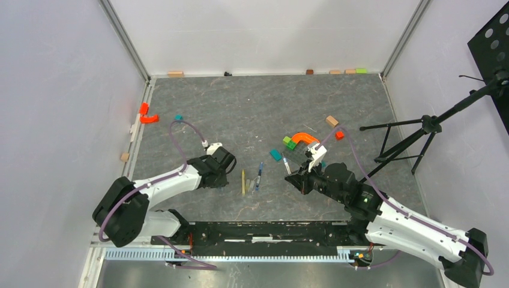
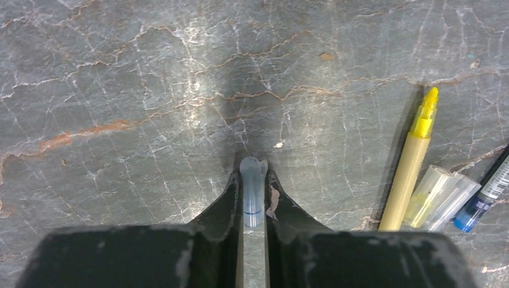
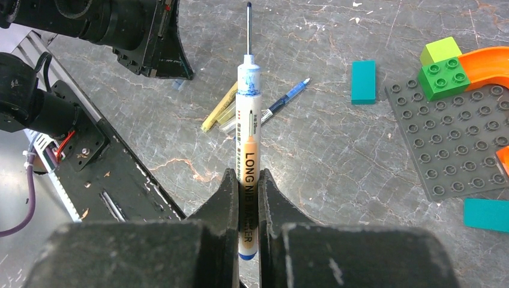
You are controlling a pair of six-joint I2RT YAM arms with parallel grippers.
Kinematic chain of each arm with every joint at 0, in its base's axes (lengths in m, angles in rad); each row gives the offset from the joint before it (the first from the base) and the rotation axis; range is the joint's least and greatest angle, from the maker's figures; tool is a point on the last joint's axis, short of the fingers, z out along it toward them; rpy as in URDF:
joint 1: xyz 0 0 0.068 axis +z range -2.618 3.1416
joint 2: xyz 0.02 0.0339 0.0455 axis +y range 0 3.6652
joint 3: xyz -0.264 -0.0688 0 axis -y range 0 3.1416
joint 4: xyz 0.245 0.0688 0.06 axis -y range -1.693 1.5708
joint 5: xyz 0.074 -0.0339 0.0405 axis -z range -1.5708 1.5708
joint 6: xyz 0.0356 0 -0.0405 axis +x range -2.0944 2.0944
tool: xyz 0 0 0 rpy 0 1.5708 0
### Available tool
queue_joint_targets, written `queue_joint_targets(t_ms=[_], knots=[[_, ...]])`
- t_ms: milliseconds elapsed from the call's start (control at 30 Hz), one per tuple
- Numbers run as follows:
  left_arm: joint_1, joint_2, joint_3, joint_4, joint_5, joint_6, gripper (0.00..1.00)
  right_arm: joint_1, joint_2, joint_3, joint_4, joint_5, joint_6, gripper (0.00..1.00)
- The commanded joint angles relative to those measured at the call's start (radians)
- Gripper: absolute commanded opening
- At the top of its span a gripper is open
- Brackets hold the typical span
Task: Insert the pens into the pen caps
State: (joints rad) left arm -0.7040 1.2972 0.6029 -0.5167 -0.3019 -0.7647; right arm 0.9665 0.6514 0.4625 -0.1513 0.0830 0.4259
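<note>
On the grey desk (image 1: 252,114), held a pen cap (image 2: 252,192) in left fingers (image 2: 217,210), a white pen (image 3: 247,144) in right fingers (image 3: 223,207), likely needed lining up next, tip to cap.

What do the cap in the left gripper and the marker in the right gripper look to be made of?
The cap: likely translucent pale-blue plastic, smooth, with a soft sheen. The marker: likely glossy white plastic barrel, since print sits sharp on it; its thin dark nib could be metal, unclear.
</note>
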Motion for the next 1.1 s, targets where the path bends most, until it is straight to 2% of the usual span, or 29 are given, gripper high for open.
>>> queue_joint_targets(t_ms=[0, 33, 233, 567, 733, 867, 1067], knots=[[0.001, 0.049, -0.048, 0.036, 0.106, 0.012, 0.05, 0.001, 0.008, 0.002, 0.042, -0.004, 0.002, 0.0], [0.001, 0.045, -0.048, 0.036, 0.108, 0.014, 0.02, 0.001, 0.01, 0.002, 0.043, -0.003, 0.001, 0.0], [0.001, -0.018, -0.051, 0.062, 0.158, 0.016, 0.02, 0.001, 0.029, 0.01, 0.048, -0.012, -0.004, 0.0], [0.001, -0.27, -0.009, 0.087, 0.203, 0.022, 0.02, 0.001, 0.063, -0.005, 0.101, -0.08, -0.007, 0.0], [0.001, -0.354, -0.016, 0.132, 0.182, -0.036, 0.02, 0.001, 0.092, -0.02, 0.141, -0.126, 0.005, 0.0], [0.002, -0.409, -0.048, 0.231, 0.2, -0.121, 0.02, 0.002, 0.118, -0.033, 0.182, -0.144, 0.016, 0.0], [0.001, -0.426, -0.058, 0.342, 0.21, -0.186, 0.02, 0.003, 0.162, -0.059, 0.266, -0.189, 0.065, 0.0]])
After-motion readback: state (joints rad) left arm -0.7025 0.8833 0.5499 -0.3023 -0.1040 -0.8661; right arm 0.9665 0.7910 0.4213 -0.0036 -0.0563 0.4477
